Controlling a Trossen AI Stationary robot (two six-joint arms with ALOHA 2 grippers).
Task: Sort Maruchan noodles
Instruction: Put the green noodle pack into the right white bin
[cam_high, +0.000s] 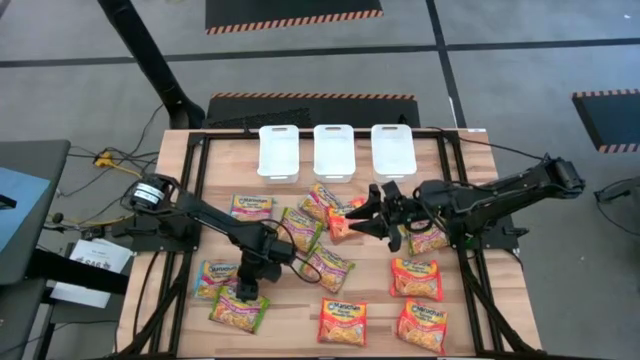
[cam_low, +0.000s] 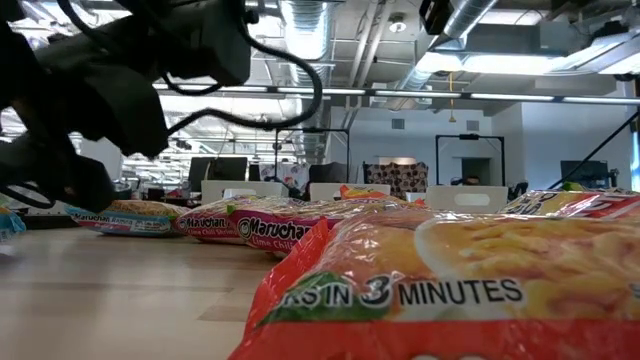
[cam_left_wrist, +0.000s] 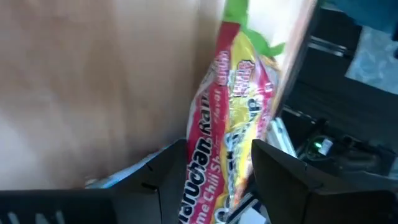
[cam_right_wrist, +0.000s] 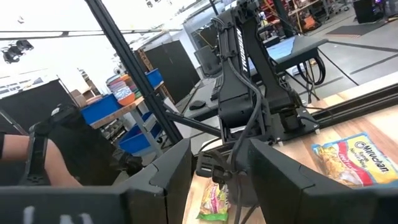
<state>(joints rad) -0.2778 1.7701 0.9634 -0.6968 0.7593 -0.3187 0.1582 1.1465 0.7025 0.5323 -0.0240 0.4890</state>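
Observation:
Maruchan noodle packets lie flat and scattered on the wooden table (cam_high: 180, 180): orange-red, green-yellow and pale yellow-blue ones. My left gripper (cam_high: 247, 287) points down over the far end of a green-yellow packet (cam_high: 238, 311) near the table's near left corner. It is open, and its fingers stand on either side of that packet (cam_left_wrist: 224, 143) in the left wrist view. My right gripper (cam_high: 362, 216) is open and empty. It is held level above an orange-red packet (cam_high: 343, 226) at mid-table and points toward the table's left. My left gripper comes at the green-yellow packet's far end (cam_left_wrist: 214, 186) from above, one finger on each side of it. I cannot tell whether the fingers touch the packet. The packet lies on the table close to the near edge.
Three white trays (cam_high: 279, 151) (cam_high: 333, 151) (cam_high: 393, 150) stand in a row at the far edge. A pale packet (cam_high: 214, 278) lies just left of my left gripper. Orange-red packets (cam_high: 342, 322) (cam_high: 421, 326) lie near the front edge. A black frame rail (cam_high: 195, 200) borders the table.

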